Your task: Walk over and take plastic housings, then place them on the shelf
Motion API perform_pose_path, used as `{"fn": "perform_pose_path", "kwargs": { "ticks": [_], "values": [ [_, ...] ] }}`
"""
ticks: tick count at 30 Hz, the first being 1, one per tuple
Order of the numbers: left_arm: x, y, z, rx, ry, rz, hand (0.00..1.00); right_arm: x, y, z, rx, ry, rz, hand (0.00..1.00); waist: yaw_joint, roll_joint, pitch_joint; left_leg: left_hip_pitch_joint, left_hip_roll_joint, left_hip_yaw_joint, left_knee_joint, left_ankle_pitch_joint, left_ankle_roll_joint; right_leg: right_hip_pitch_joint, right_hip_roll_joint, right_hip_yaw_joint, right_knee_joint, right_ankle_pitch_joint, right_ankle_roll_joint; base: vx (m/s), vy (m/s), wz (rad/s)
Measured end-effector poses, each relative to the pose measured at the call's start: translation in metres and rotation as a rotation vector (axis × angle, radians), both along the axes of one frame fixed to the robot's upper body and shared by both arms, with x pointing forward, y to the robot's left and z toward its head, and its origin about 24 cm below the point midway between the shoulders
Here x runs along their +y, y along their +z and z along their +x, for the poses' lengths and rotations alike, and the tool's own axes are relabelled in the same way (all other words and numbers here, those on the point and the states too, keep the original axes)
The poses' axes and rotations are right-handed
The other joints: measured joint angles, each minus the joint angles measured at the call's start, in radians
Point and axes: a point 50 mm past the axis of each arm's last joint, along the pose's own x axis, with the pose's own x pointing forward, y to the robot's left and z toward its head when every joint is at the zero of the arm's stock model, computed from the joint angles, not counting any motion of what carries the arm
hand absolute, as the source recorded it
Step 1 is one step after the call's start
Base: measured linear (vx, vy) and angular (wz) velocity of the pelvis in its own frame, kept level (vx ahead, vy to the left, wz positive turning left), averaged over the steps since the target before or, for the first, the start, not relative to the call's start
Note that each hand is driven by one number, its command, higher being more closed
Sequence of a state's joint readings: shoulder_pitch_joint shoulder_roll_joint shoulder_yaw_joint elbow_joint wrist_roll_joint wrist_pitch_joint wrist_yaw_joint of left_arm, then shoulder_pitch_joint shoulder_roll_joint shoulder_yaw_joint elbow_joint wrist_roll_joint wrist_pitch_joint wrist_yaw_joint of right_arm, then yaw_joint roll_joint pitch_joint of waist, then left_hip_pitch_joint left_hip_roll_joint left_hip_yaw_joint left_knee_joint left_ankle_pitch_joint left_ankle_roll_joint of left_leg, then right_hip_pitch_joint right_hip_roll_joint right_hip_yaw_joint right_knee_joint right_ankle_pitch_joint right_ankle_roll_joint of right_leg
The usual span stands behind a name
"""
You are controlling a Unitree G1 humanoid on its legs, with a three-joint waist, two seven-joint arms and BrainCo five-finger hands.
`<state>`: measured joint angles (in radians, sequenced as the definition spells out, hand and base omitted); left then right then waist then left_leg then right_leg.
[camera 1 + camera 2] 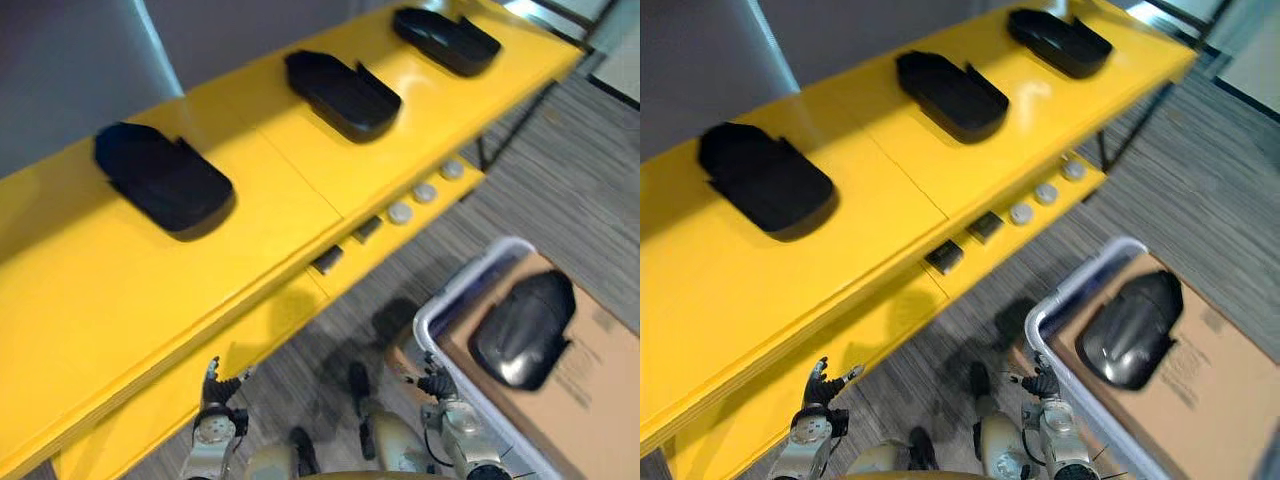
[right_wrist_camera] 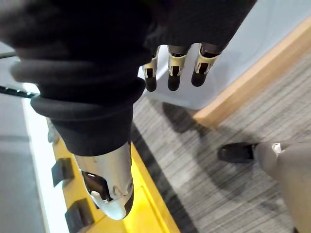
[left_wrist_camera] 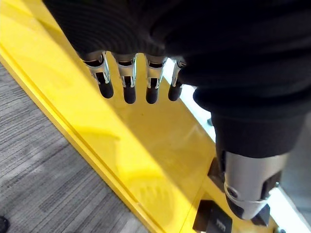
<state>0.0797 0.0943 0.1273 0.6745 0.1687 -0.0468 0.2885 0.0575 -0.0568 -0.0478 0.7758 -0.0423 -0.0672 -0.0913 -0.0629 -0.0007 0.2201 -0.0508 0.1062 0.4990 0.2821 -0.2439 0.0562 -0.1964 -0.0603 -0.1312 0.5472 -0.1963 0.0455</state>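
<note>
In the left eye view the yellow shelf (image 1: 100, 300) runs slantwise across the scene, and three black plastic housings lie along its top board: the left housing (image 1: 163, 177), the middle housing (image 1: 342, 94) and the far housing (image 1: 446, 40), each well apart from the next; on the lower board (image 1: 270, 330), under the front edge, sit two dark blocks (image 1: 327, 261) and a row of pale round discs (image 1: 425, 192). In the right eye view a pale-rimmed bin (image 1: 1065, 288) stands on the grey carpet (image 1: 1200, 170) to the robot's right of the shelf; a sheet of cardboard (image 1: 1220, 390) lies in it, and a fourth housing (image 1: 1130, 332) rests on the cardboard; the left hand (image 1: 820, 388) hangs low beside the lower board and the right hand (image 1: 1040, 384) hangs low just beside the bin's near rim. In the left wrist view the left hand's fingers (image 3: 129, 90) point straight down in a row, slightly spread, with the thumb set apart; they hold nothing, and the lower board lies past them. In the right wrist view the right hand's fingers (image 2: 170, 77) are slack and uncurled, gripping nothing, with the bin's pale wall just past them.
</note>
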Motion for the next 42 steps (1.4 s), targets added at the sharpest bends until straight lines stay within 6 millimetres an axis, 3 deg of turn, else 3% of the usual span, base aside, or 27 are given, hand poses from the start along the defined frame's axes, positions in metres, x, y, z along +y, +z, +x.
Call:
{"fn": "perform_pose_path", "kwargs": {
  "ticks": [3,5,6,9,16,17,19,20,21,23,24,28,30,32,34,37,38,39,40,42],
  "values": [
    [-0.001,-0.001,-0.001,0.005,0.002,-0.006,0.00,0.005,-0.008,-0.011,0.053,0.032,-0.001,0.00,0.025,-0.037,-0.024,-0.023,-0.003,0.033,0.041,0.007,-0.008,0.116,-0.046,-0.004,-0.071,-0.062,0.032,-0.11,-0.110,-0.43],
    [0.000,-0.003,-0.003,0.019,0.015,-0.007,0.00,0.005,-0.007,-0.005,0.051,0.050,-0.007,0.00,0.051,-0.053,-0.040,-0.052,0.000,0.027,0.040,0.028,-0.036,0.154,-0.025,0.000,-0.256,-0.058,0.017,-0.12,-0.172,-0.95],
    [-0.005,-0.007,-0.004,0.036,0.018,-0.026,0.00,0.000,-0.005,0.001,0.040,0.053,-0.023,0.00,0.050,-0.037,-0.042,-0.061,0.013,0.022,0.036,0.035,-0.046,0.180,0.001,0.016,-0.340,-0.022,-0.011,-0.13,-0.151,-0.82],
    [-0.024,-0.014,-0.006,0.064,-0.015,-0.067,0.00,-0.011,-0.007,-0.008,0.062,0.019,-0.041,0.00,0.041,-0.037,-0.052,-0.002,0.024,0.022,-0.006,0.076,-0.070,0.207,0.028,0.072,-0.378,0.016,-0.031,-0.13,-0.133,-0.57],
    [-0.029,-0.026,-0.024,0.142,-0.008,-0.089,0.00,-0.024,-0.008,-0.015,0.074,-0.042,-0.057,0.00,0.020,-0.009,-0.086,0.065,0.037,0.114,-0.077,0.092,-0.087,0.165,0.070,0.216,-0.398,0.079,-0.028,-0.07,-0.029,-0.75],
    [-0.029,-0.026,-0.026,0.146,-0.006,-0.089,0.00,-0.025,-0.008,-0.015,0.076,-0.050,-0.059,0.00,0.021,-0.007,-0.087,0.066,0.048,0.129,-0.079,0.092,-0.087,0.150,0.061,0.199,-0.393,0.069,-0.027,-0.14,0.034,-0.84],
    [-0.028,-0.030,-0.036,0.175,0.005,-0.092,0.00,-0.026,-0.007,-0.012,0.067,-0.080,-0.051,0.00,0.028,-0.004,-0.089,0.102,0.053,0.249,-0.095,0.090,-0.084,0.105,-0.089,-0.192,-0.286,0.017,-0.056,-0.13,0.065,-1.10],
    [-0.028,-0.030,-0.037,0.179,0.007,-0.091,0.00,-0.026,-0.007,-0.012,0.066,-0.080,-0.049,0.00,0.027,-0.004,-0.089,0.105,0.054,0.258,-0.096,0.090,-0.084,0.105,-0.102,-0.223,-0.281,0.018,-0.057,-0.06,0.018,-1.35],
    [-0.022,-0.032,-0.044,0.206,0.013,-0.076,0.00,-0.022,-0.006,-0.007,0.051,-0.081,-0.038,0.00,0.023,-0.005,-0.095,0.120,0.064,0.310,-0.090,0.087,-0.090,0.112,-0.169,-0.406,-0.261,0.044,-0.057,-0.04,-0.033,-0.99],
    [-0.016,-0.030,-0.039,0.201,0.007,-0.059,0.00,-0.022,-0.005,-0.005,0.048,-0.087,-0.036,0.00,0.021,0.004,-0.091,0.116,0.095,0.347,-0.068,0.090,-0.101,0.111,-0.188,-0.514,-0.256,0.064,-0.050,-0.02,-0.146,-0.97],
    [-0.015,-0.029,-0.035,0.194,0.003,-0.054,0.00,-0.024,-0.006,-0.007,0.053,-0.092,-0.040,0.00,0.015,0.005,-0.091,0.118,0.097,0.349,-0.064,0.095,-0.110,0.108,-0.179,-0.521,-0.257,0.077,-0.031,-0.01,-0.164,-0.59],
    [-0.017,-0.030,-0.030,0.194,-0.001,-0.061,0.00,-0.027,-0.007,-0.012,0.065,-0.107,-0.040,0.00,-0.006,0.032,-0.087,0.118,0.183,0.287,0.008,0.087,-0.131,0.158,-0.084,-0.493,-0.346,0.093,-0.045,0.00,-0.194,-0.42],
    [-0.020,-0.030,-0.027,0.193,-0.011,-0.067,0.00,-0.031,-0.011,-0.025,0.090,-0.135,-0.031,0.00,-0.016,0.030,-0.078,0.080,0.265,0.225,0.173,0.084,-0.132,0.184,-0.049,-0.480,-0.365,0.058,-0.049,-0.07,-0.175,-0.17],
    [-0.025,-0.031,-0.029,0.200,-0.021,-0.084,0.00,-0.036,-0.013,-0.032,0.106,-0.156,-0.037,0.00,-0.017,0.036,-0.065,0.026,0.297,0.105,0.302,0.085,-0.120,0.222,-0.037,-0.462,-0.367,0.045,-0.059,0.00,-0.131,-0.19],
    [-0.033,-0.032,-0.029,0.202,-0.040,-0.107,0.00,-0.045,-0.011,-0.034,0.098,-0.221,-0.041,0.00,-0.009,0.030,-0.055,-0.025,0.221,-0.050,0.305,0.049,-0.147,0.232,-0.057,-0.434,-0.365,0.048,-0.068,0.05,-0.037,-0.33],
    [-0.034,-0.034,-0.034,0.210,-0.033,-0.113,0.00,-0.050,-0.009,-0.031,0.081,-0.259,-0.033,0.00,-0.001,0.031,-0.051,-0.044,0.101,-0.152,0.160,0.046,-0.147,0.243,-0.093,-0.391,-0.337,0.041,-0.048,0.09,0.080,-0.44],
    [-0.035,-0.034,-0.034,0.212,-0.031,-0.116,0.00,-0.050,-0.009,-0.031,0.080,-0.263,-0.034,0.00,-0.001,0.033,-0.051,-0.043,0.085,-0.175,0.118,0.052,-0.150,0.244,-0.096,-0.384,-0.327,0.038,-0.037,0.12,0.129,-0.34],
    [-0.036,-0.034,-0.035,0.212,-0.029,-0.121,0.00,-0.053,-0.008,-0.032,0.077,-0.273,-0.038,0.00,-0.001,0.048,-0.051,-0.038,0.068,-0.209,0.041,0.102,-0.156,0.245,-0.089,-0.370,-0.305,0.025,-0.019,0.17,0.201,-0.31],
    [-0.035,-0.035,-0.035,0.214,-0.028,-0.121,0.00,-0.051,-0.010,-0.033,0.083,-0.291,-0.024,0.00,-0.001,0.057,-0.049,-0.026,0.066,-0.205,0.027,0.117,-0.110,0.248,-0.092,-0.354,-0.290,0.015,-0.002,0.15,0.174,-0.21],
    [-0.034,-0.034,-0.033,0.205,-0.023,-0.123,0.00,-0.046,-0.011,-0.035,0.080,-0.319,0.007,0.00,-0.004,0.025,-0.051,-0.004,0.033,-0.198,-0.005,0.117,-0.109,0.254,-0.119,-0.349,-0.299,0.017,0.018,0.16,0.166,-0.03]
  ]
}}
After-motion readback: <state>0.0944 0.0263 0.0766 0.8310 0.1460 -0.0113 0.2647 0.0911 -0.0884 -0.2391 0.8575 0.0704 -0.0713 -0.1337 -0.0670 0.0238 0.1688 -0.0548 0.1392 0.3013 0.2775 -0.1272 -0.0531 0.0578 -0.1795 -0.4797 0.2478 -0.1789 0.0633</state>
